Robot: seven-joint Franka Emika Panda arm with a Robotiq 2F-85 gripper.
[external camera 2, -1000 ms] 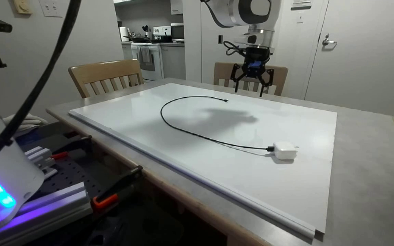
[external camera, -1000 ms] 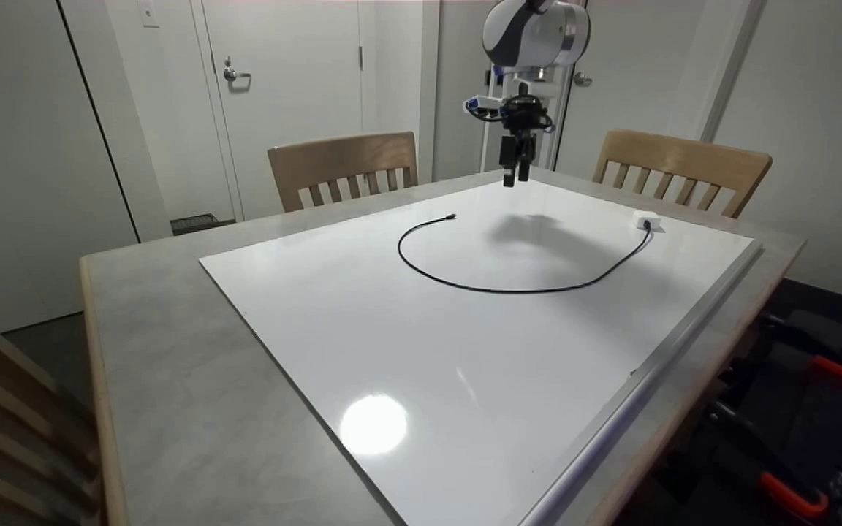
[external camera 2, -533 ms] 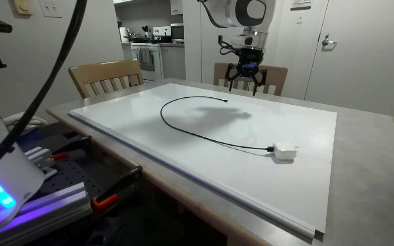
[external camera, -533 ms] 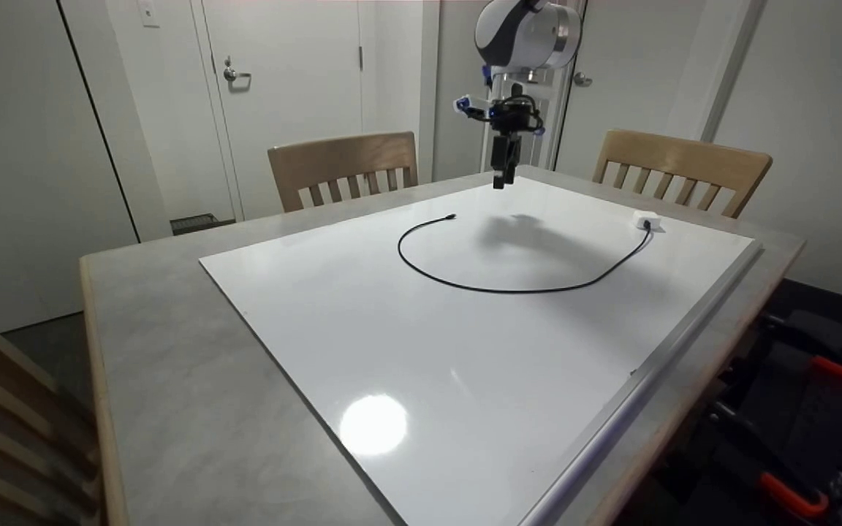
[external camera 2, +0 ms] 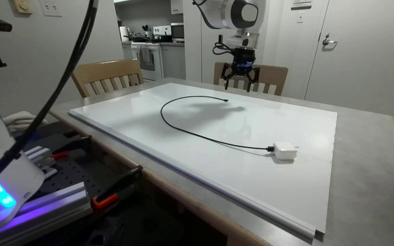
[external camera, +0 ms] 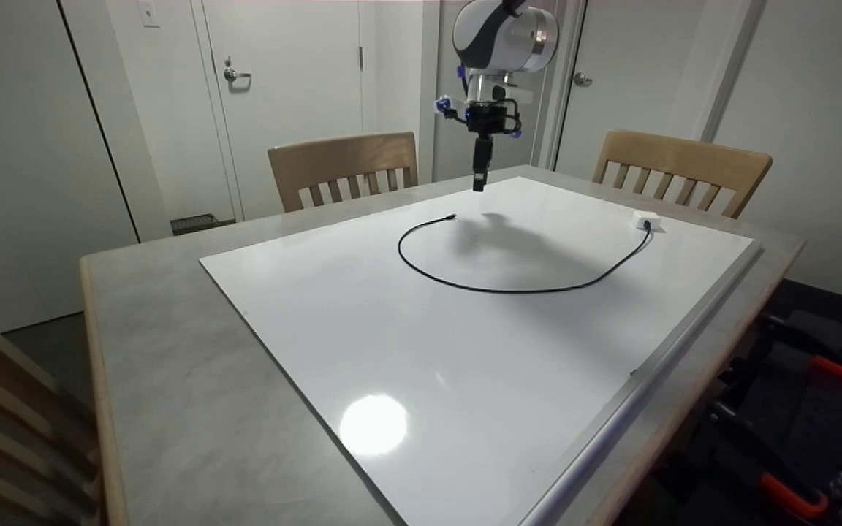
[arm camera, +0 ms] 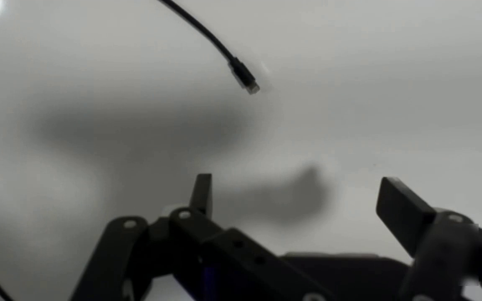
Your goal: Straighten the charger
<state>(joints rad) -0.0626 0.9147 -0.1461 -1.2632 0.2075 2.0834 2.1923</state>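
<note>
The charger's black cable (external camera: 523,291) lies in a wide U-shaped curve on the white board; it also shows in an exterior view (external camera 2: 210,139). Its white plug (external camera 2: 285,151) is at one end. Its small dark connector (external camera: 450,217) is at the other end, and in the wrist view the connector (arm camera: 243,75) lies above and ahead of the fingers. My gripper (external camera 2: 237,89) hangs above the board near the connector end, apart from the cable. In the wrist view my gripper (arm camera: 298,179) is open, with nothing between its fingertips.
The white board (external camera: 333,307) lies on a grey table (external camera: 172,365), with a raised rail (external camera 2: 190,171) along one edge. Wooden chairs (external camera: 344,157) stand around the table. Orange-handled clamps (external camera 2: 105,201) are by the robot's base.
My gripper has moved leftward in both exterior views, closer to the connector end, and turned slightly. It stays open. The charger has not moved.
</note>
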